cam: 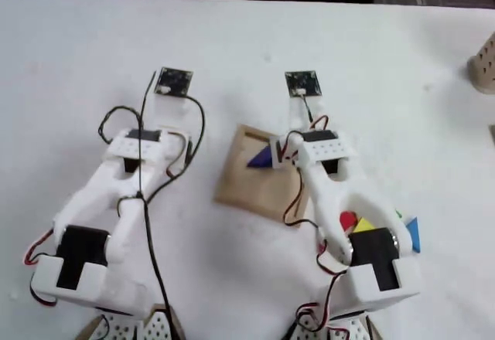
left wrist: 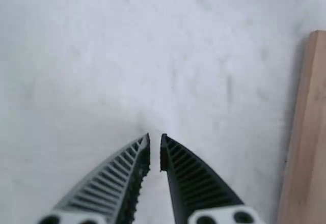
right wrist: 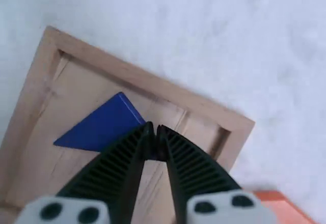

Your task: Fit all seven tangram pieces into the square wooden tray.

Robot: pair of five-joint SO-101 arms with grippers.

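High view first: on the left of the white table (cam: 232,39) we see the left arm (cam: 100,201) lying over bare surface, well apart from any coloured piece. In the left wrist view, the left gripper (left wrist: 155,140) has its ribbed fingers (left wrist: 127,175) drawn almost together, only a thin slit between the tips, and it grasps nothing. It sits just above the table, with one edge of the wooden tray (left wrist: 305,132) off to its side.

Moving to the middle, the tray (cam: 247,189) lies tilted between the two arms, nearer the right one. One blue triangle (cam: 261,158) lies inside it.

Next comes the right arm (cam: 332,193), stretched over the tray's right side. In the right wrist view, the right gripper (right wrist: 154,129) is clenched, its tips meeting right at one corner of the blue triangle (right wrist: 99,127), which lies inside the tray's rim (right wrist: 147,81). We cannot tell whether the tips pinch that corner or only touch it.

Farther right, beside the base of the right arm, loose pieces lie together on the table outside the tray: a red piece (cam: 347,220), a yellow piece (cam: 363,224) touching it, a sliver of green piece (cam: 399,215) and a light blue piece (cam: 413,233). The arm covers part of the group.

At the far right edge stands a tan perforated object (cam: 483,66).
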